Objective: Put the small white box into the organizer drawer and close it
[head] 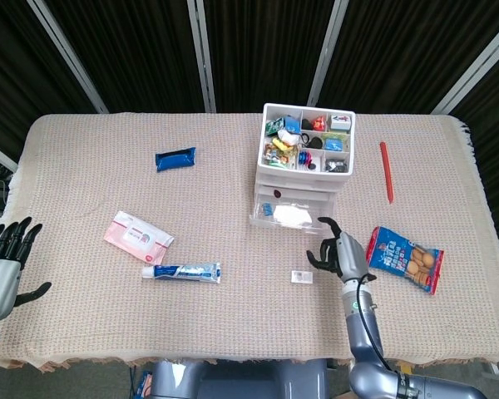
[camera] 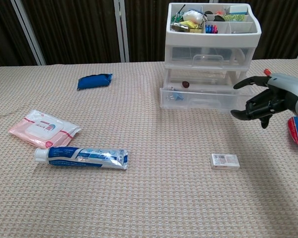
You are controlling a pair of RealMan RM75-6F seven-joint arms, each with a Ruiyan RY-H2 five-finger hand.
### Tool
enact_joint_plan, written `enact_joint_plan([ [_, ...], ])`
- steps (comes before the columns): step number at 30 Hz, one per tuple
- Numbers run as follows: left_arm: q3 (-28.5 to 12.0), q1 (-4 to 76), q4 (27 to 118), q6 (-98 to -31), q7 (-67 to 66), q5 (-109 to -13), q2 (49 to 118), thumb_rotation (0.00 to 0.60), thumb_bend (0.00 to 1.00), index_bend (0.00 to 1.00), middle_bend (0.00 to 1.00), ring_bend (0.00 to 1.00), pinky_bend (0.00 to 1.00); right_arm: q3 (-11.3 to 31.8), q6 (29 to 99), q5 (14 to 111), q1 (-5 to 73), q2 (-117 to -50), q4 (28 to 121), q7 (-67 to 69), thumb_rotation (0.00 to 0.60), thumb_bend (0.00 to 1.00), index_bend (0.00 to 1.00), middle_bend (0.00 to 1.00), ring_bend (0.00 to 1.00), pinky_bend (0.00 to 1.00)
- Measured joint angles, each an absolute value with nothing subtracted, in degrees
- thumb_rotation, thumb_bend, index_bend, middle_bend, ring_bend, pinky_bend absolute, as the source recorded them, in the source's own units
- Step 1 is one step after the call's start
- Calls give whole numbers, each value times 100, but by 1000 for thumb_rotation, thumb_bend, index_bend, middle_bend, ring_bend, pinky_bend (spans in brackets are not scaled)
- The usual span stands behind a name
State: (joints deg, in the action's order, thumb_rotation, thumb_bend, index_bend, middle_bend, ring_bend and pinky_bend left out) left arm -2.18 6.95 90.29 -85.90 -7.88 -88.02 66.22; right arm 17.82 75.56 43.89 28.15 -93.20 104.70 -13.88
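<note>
With the bottom drawer [camera: 196,97] of the organizer [camera: 212,29] pulled out to receive it, the right hand [camera: 265,100] hangs empty, fingers apart, above the small white box [camera: 225,161] lying on the tablecloth [camera: 139,198]; left hand [head: 4,266] idles open.

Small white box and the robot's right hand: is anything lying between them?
No. Only bare woven tablecloth separates the small white box from the right hand, clearest in the chest view.

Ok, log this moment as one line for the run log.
stage: drawer pulled open | bottom drawer: open | small white box: on table, untouched | right hand: open, off drawer, above box | left hand: idle at table edge
</note>
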Motion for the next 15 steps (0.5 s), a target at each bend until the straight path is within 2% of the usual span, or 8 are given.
enact_joint_plan([
  [7,-218,695,9017,-8626,-808,-8842,6645,600,128,58,0,0,0,908,7768,5305,2563,-8899,10714,-1847,600,91,235,779,751,649],
  [12,-232,681,8992,-8675,-822,-8849,6670,600,129,59,0,0,0,259,7860,6035,2407,-8885,10362,-2211,600,88,270,781,751,649],
  [15,-238,682,8979,-8677,-825,-8847,6680,600,130,64,0,0,0,42,7864,6259,2314,-9024,10070,-2325,600,100,317,783,752,649],
])
